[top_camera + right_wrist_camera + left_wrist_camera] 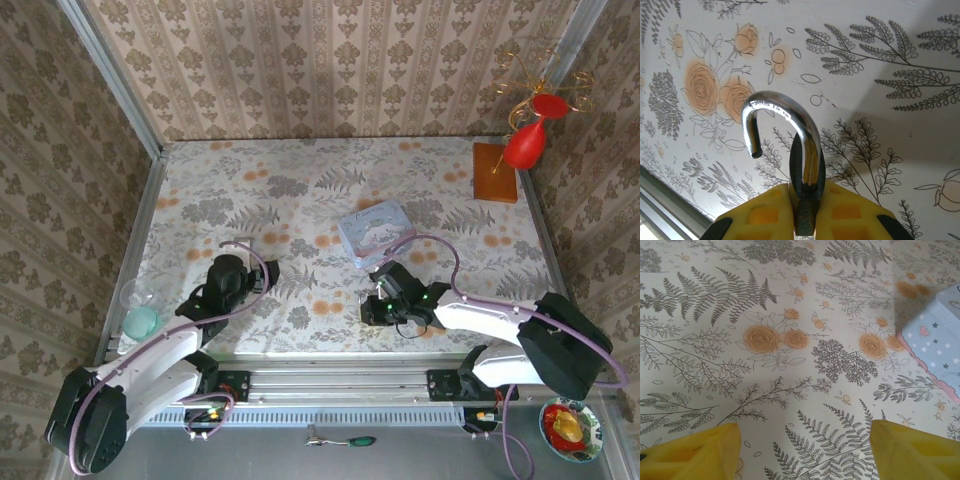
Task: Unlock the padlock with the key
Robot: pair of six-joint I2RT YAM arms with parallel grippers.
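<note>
My right gripper (806, 194) is shut on the padlock (807, 172), its yellow fingers (765, 210) pinching the dark body from both sides. The chrome shackle (790, 117) sticks out ahead of the jaws, and its free end hangs clear of the body, so it stands open. In the top view this gripper (375, 305) sits low over the tablecloth just in front of the pale blue tin (373, 232). My left gripper (232, 272) is to the left, open, with only cloth between its yellow fingers (700, 452). The key is out of view.
The tin's corner (940, 340) lies at the right of the left wrist view. A wooden block (497, 172) with a red ornament stands at the back right. A clear cup (140, 312) is at the left edge. A green-handled tool (345, 440) lies below the rail.
</note>
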